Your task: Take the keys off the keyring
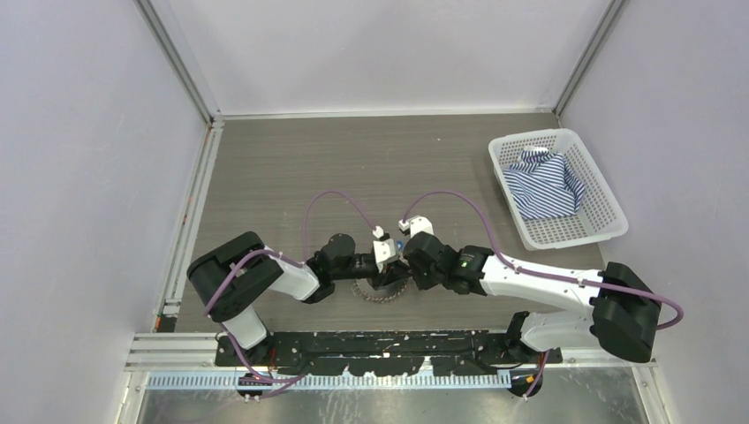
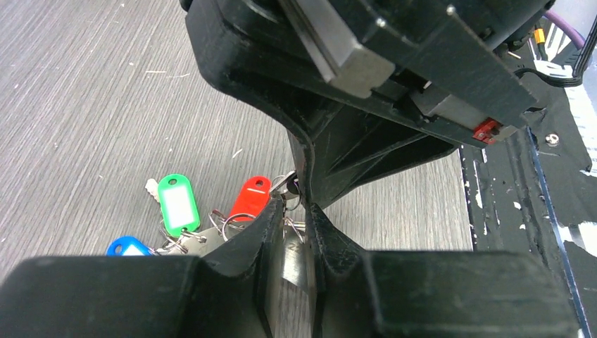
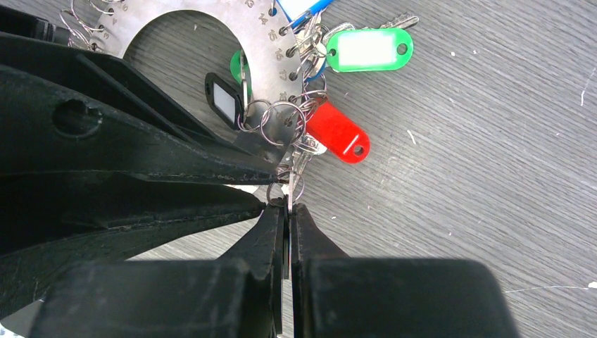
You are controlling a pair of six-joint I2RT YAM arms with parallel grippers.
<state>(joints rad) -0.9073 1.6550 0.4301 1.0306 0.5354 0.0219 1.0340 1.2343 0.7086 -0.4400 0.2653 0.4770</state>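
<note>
Grey wood-grain table [image 1: 291, 168] runs out ahead of me between pale walls [image 1: 371, 53], and at my far right sits a white basket [image 1: 609, 216] with a striped cloth [image 1: 543, 184] in it. Both my arms reach in low and meet near the middle of the table, close to my bases, over the keyring [image 3: 262, 39]. It is a flat silvery ring plate with numbered holes along its rim, down at the table; I cannot tell whether it lies flat. My left gripper [image 2: 296, 211] has its jaws part open at a small split ring, which from my right wrist looks to be just past the rim of the keyring. My right gripper [image 3: 288, 209] comes in from the other side, tip to tip with the left and almost touching it. Its jaws are closed tight on a thin key [image 3: 289, 191] seen edge-on, which hangs from a small split ring [image 3: 285, 184] just beside the plate's rim. The other keys [image 3: 398, 21] fan out from the holes on that same side of the plate, away from my fingers. A green tag [image 3: 371, 49] lies farthest out, a red tag [image 3: 338, 132] nearer my right jaws, a black tag [image 3: 224, 100] inside the plate's opening, and a blue tag [image 3: 303, 7] at the upper edge of my right wrist view. More small rings crowd the rim between the black and red tags.
</note>
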